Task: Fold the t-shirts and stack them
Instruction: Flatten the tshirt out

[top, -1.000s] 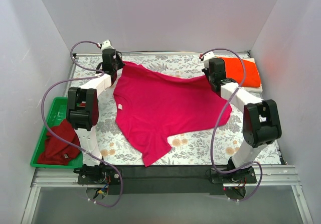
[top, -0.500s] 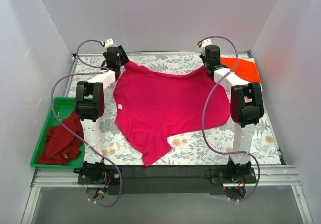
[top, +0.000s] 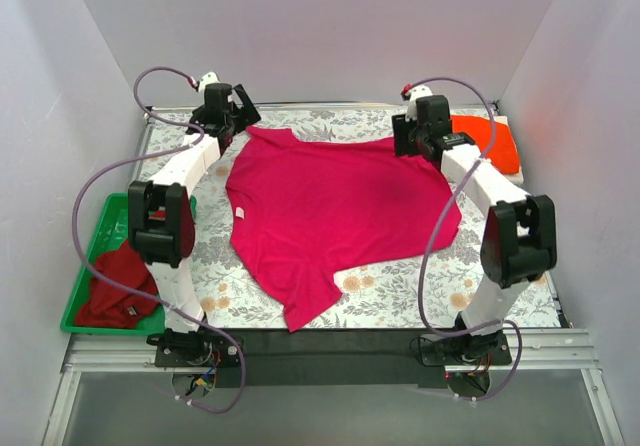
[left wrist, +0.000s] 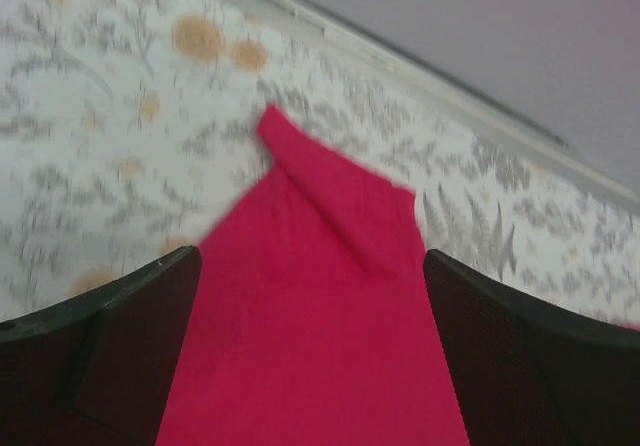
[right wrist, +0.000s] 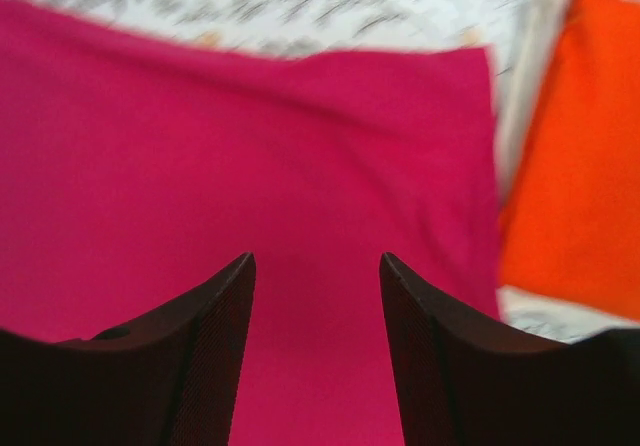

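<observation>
A magenta-pink t-shirt [top: 330, 216] lies spread flat in the middle of the floral table. My left gripper [top: 235, 118] hovers over its far left corner. In the left wrist view that gripper [left wrist: 310, 266] is open, and the pink corner [left wrist: 320, 296] lies loose below between the fingers. My right gripper [top: 412, 138] hangs over the far right corner. It is open too [right wrist: 315, 261], with pink cloth [right wrist: 250, 146] flat underneath. An orange-red t-shirt [top: 490, 141] lies folded at the back right on a white layer [top: 514, 177]. A darker red t-shirt [top: 115, 286] is bunched in the tray.
The green plastic tray [top: 100, 224] stands at the left table edge beside the left arm. White walls close in the back and both sides. The orange-red shirt [right wrist: 570, 166] lies just right of my right gripper. Bare floral table [top: 440, 291] shows at the front right.
Both grippers went from shut to open and let go of the pink shirt's far corners. The far edge has dropped flat. Both arms shifted slightly near the back.
</observation>
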Controlling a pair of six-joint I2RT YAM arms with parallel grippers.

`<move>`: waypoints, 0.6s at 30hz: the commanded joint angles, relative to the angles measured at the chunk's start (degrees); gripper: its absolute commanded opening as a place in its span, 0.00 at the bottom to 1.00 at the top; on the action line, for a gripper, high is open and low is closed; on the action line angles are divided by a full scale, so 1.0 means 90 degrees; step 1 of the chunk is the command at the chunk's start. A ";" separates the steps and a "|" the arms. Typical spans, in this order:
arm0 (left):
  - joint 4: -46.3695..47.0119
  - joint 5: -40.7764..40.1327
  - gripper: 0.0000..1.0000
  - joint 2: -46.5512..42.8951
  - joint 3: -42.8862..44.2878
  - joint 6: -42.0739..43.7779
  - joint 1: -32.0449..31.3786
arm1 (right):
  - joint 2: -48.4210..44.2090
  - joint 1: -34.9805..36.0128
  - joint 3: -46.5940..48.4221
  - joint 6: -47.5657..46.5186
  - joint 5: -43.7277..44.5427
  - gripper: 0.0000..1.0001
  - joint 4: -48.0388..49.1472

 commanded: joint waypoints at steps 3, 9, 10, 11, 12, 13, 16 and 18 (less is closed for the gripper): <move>-0.1687 0.0180 0.73 -0.1805 -0.1826 -0.0614 -0.1136 | -0.0965 0.1063 -0.1321 0.0783 -0.1377 0.49 -0.0844; -0.2040 0.0229 0.54 -0.2421 -0.3564 -0.1307 -0.1647 | -0.2067 0.1514 -0.2922 0.1153 -0.1445 0.47 -0.0963; -0.2070 0.0219 0.52 -0.2480 -0.3693 -0.1375 -0.1657 | -0.2205 0.1514 -0.3098 0.1173 -0.1397 0.47 -0.0963; -0.2109 0.0180 0.48 -0.2529 -0.3839 -0.1434 -0.1657 | -0.2342 0.1514 -0.3226 0.1173 -0.1261 0.47 -0.0973; -0.2167 0.0112 0.46 -0.2626 -0.3957 -0.1531 -0.1657 | -0.2566 0.1514 -0.3469 0.1173 -0.1192 0.47 -0.0983; -0.2206 0.0083 0.44 -0.2666 -0.4170 -0.1590 -0.1657 | -0.2684 0.1514 -0.3558 0.1183 -0.1143 0.47 -0.0992; -0.2372 -0.0035 0.41 -0.2851 -0.4533 -0.1815 -0.1667 | -0.3036 0.1504 -0.3803 0.1183 -0.0879 0.47 -0.1070; -0.2441 -0.0083 0.38 -0.2949 -0.4748 -0.1990 -0.1667 | -0.3221 0.1436 -0.3929 0.1212 -0.0530 0.46 -0.1167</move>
